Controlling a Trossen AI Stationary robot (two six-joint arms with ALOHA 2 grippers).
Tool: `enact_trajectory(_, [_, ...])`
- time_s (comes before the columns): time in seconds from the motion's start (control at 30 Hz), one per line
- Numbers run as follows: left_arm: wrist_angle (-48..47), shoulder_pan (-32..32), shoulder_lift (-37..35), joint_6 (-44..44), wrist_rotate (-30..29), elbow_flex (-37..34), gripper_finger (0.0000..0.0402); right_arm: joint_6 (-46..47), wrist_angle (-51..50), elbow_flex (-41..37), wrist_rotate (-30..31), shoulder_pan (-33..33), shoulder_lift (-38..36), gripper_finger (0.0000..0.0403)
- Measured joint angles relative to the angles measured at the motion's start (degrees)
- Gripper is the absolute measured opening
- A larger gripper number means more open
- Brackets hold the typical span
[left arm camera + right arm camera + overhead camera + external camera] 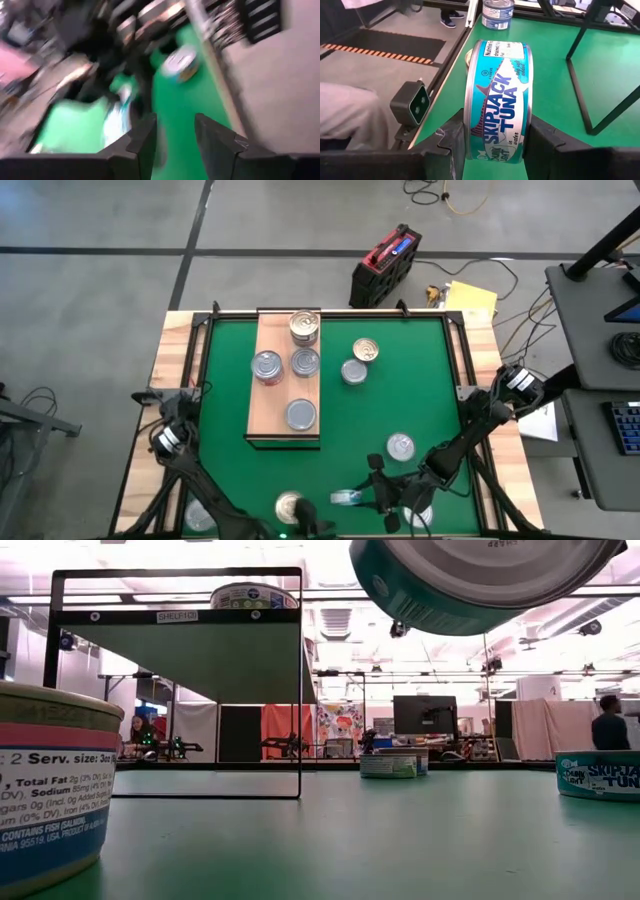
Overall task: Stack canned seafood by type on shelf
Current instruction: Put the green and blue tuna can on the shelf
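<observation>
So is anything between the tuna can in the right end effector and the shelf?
Nothing visible. The right end effector holds the tuna can lifted at the near edge; bare green mat runs to the shelf.

The right pincer (490, 145) is clamped on a load above the table's near edge; the left arm moves nearby.

- A red and black case (385, 263) lies on the grey floor, top centre of the high view.
- Yellow paper (470, 300) sits just right of it.
- A dark monitor (425, 716) stands mid-right in the low view.
- A person (606, 722) stands at far right.
</observation>
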Motion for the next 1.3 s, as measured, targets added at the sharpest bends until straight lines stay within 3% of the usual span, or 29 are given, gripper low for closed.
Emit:
enact_trajectory(0.13, [10.41,1.23,-0.07,13.65,9.94,0.2,0.0105,-0.96,-0.28,0.0,-0.03,0.0,0.0,0.0135])
enact_trajectory(0.43, [15.0,2.37,-1.77,14.85,10.37,-4.9,0.0095,-1.31,-0.23,-0.11,-1.58,-0.02,0.0,0.0135])
enact_trajectory(0.7, [50.12,1.8,-8.25,19.9,10.22,-26.55,0.0095,-2.48,-0.45,-0.11,-1.52,-0.04,-0.29,0.0135])
enact_trajectory(0.83, [63.49,1.77,-10.72,20.99,5.27,-34.71,0.0095,-3.74,-0.27,-0.11,-1.47,-0.59,-1.53,0.0135])
enact_trajectory(0.93, [65.21,1.61,-12.43,21.83,1.17,-39.01,0.0095,-5.58,-0.12,-0.11,-1.21,-1.51,-2.65,0.0135])
enact_trajectory(1.07, [66.63,-0.31,-17.14,22.68,-14.0,-42.41,0.0095,-7.83,-0.05,-0.15,-1.2,-3.14,-5.57,0.0135])
enact_trajectory(1.13, [66.85,-1.4,-19.6,22.56,-17.95,-43.9,0.0095,-9.08,-0.03,-0.15,-1.26,-4.17,-7.39,0.0135])
enact_trajectory(1.2, [66.46,-2.28,-21.61,22.46,-15.82,-46.47,0.0095,-10.38,0.19,-0.15,-1.23,-5.51,-9.21,0.0135])
enact_trajectory(1.3, [67.85,-2.92,-24.92,19.74,-7.88,-51.47,0.0095,-12.61,0.44,-0.15,-1.02,-7.42,-10.98,0.0135])
